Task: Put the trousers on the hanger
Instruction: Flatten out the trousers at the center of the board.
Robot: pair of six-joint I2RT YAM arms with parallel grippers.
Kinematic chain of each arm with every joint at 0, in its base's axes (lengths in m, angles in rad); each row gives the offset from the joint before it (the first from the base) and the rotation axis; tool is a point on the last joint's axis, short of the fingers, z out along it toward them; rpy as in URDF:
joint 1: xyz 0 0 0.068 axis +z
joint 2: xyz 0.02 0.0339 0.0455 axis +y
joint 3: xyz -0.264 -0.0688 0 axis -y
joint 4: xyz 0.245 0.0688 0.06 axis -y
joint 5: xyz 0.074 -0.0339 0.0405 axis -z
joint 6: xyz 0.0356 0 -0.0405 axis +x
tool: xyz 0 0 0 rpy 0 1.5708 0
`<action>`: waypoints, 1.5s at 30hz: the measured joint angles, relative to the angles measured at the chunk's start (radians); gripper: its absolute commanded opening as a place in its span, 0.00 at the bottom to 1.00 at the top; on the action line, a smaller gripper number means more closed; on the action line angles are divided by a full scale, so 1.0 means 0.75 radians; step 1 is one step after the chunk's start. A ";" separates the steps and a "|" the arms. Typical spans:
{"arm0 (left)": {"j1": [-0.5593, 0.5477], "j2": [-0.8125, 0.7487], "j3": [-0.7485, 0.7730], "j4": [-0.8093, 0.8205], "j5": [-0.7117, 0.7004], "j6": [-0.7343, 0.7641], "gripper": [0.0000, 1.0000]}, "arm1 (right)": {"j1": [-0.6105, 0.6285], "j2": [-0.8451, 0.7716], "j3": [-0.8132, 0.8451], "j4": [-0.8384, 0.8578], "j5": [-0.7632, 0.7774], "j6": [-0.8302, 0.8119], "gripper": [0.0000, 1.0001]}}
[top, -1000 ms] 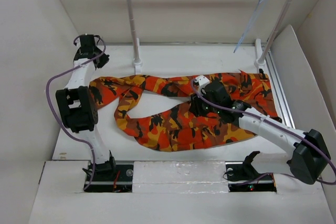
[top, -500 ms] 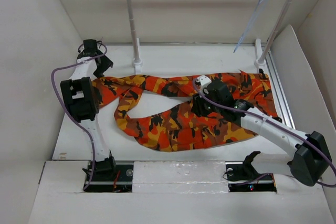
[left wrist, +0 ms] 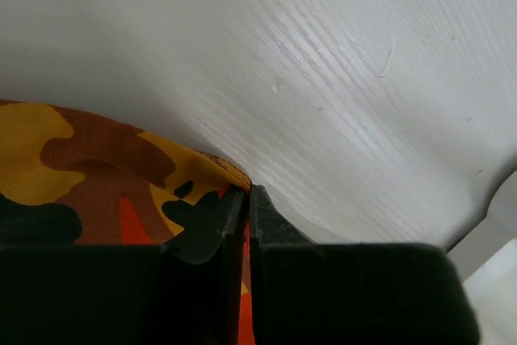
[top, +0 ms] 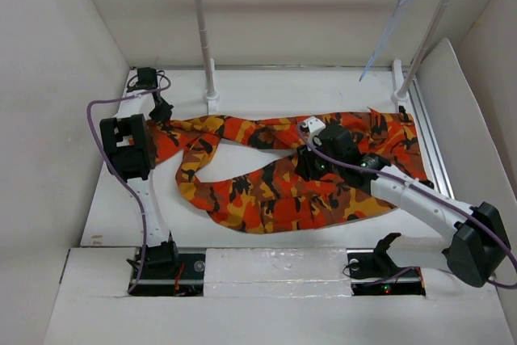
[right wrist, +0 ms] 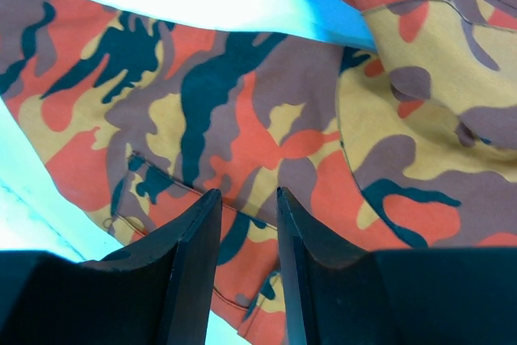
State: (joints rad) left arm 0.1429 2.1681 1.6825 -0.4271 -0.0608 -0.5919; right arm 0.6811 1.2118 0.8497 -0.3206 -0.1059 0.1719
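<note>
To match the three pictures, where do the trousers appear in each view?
Top external: the trousers spread across mid-frame.
Left wrist: lower left, edge pinched in the left gripper.
Right wrist: filling the frame under the right gripper.
Shared landmark: the white table.

i see the camouflage trousers (top: 275,191) lying rumpled and flat (legs looping left); the pale blue hanger (top: 388,30) hangs tilted, back right.

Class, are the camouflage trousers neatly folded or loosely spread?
Loosely spread: the orange camouflage cloth trousers sprawl crumpled, legs curving apart.
</note>
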 measured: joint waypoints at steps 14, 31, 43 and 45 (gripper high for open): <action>-0.066 -0.604 -0.213 0.211 0.134 -0.100 0.00 | -0.203 -0.039 0.000 -0.031 -0.032 -0.096 0.39; 0.319 -1.040 -1.305 0.554 0.177 -0.343 0.63 | -0.316 -0.040 -0.020 -0.091 -0.116 -0.215 0.39; 0.150 -0.636 -0.429 0.348 -0.116 -0.148 0.56 | -0.315 -0.028 -0.093 -0.068 -0.181 -0.231 0.00; 0.107 -0.448 -0.259 0.303 -0.184 -0.113 0.53 | -0.315 -0.005 -0.093 -0.056 -0.198 -0.226 0.00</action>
State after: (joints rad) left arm 0.2230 1.8320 1.4879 -0.2001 -0.1989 -0.6765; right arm 0.4446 1.2079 0.7803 -0.3630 -0.2543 0.0025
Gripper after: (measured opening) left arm 0.551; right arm 0.017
